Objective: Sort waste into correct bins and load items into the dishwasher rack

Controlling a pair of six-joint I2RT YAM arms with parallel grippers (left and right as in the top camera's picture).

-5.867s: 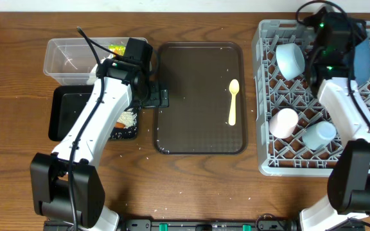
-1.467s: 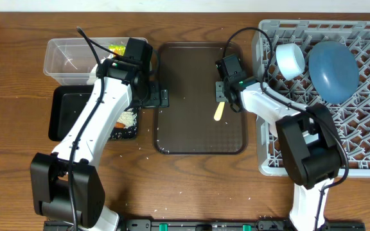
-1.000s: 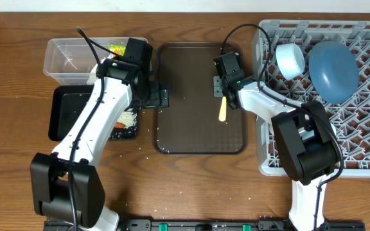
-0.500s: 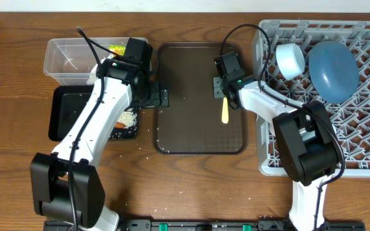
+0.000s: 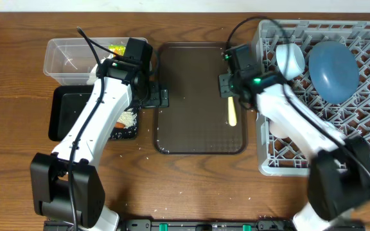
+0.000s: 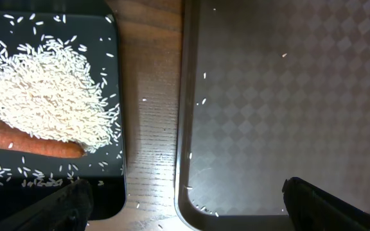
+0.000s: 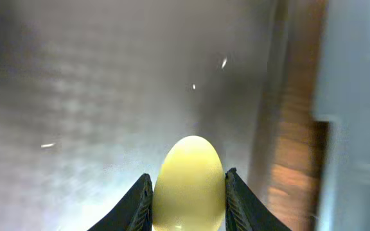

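The right gripper point(image 7: 188, 187) clamps the pale yellow spoon point(image 7: 189, 163), its smooth oval head forward; the left gripper point(image 6: 185, 192) gapes wide.

Left arm point(image 5: 98, 125) and right arm point(image 5: 300, 122): white shells, black joints; looping black cables point(image 5: 87, 43); left gripper point(image 6: 185, 215) with black fingers point(image 6: 63, 204).

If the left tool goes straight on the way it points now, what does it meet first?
Likely the left rim of the brown tray, or the wooden table strip beside it; the open left tool is centred there. Depth is unclear.
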